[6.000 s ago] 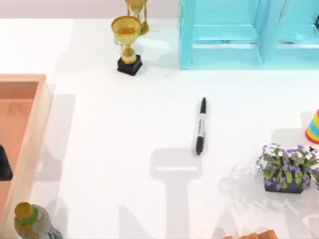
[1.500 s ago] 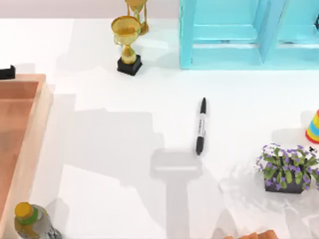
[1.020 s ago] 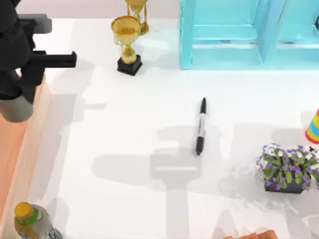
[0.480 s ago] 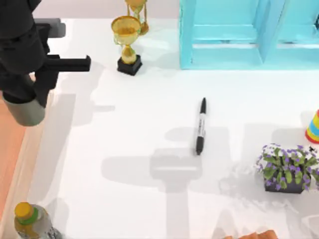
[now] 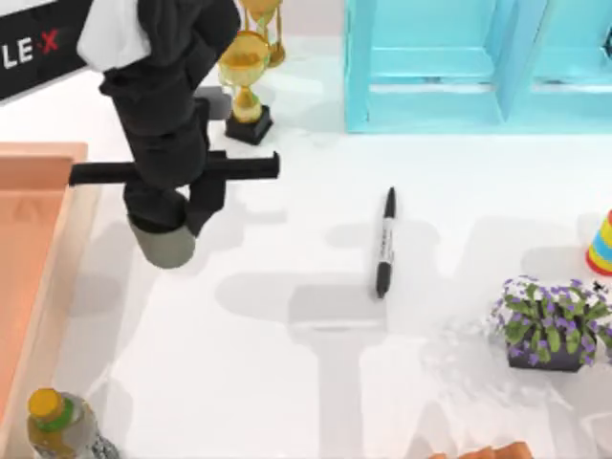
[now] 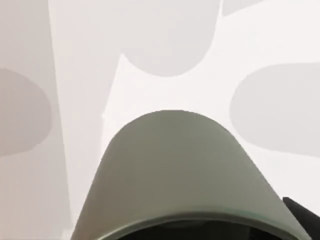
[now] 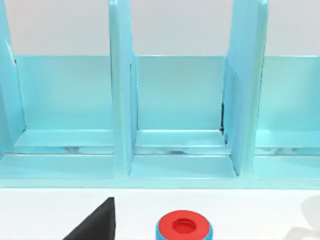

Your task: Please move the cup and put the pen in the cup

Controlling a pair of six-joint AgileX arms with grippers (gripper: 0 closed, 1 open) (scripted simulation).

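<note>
The grey cup (image 5: pixel 164 245) hangs under my left gripper (image 5: pixel 172 212), which is shut on it, over the white table just right of the wooden tray. In the left wrist view the cup's grey wall (image 6: pixel 170 165) is close up, with a dark fingertip (image 6: pixel 301 209) beside it. The black pen (image 5: pixel 384 241) with its white label band lies flat on the table near the middle, well to the right of the cup. A black part of my right gripper (image 7: pixel 96 224) shows in the right wrist view, parked facing the blue shelf.
A wooden tray (image 5: pixel 53 249) runs along the left edge, with a bottle (image 5: pixel 57 421) at the front left. Gold trophies (image 5: pixel 245 84) stand at the back beside my left arm. A blue shelf (image 5: pixel 478 67), a flower pot (image 5: pixel 550 325) and a striped cone (image 5: pixel 601 245) stand on the right.
My left arm has carried the cup to the right, from over the wooden tray to above the table. The pen has not moved.
</note>
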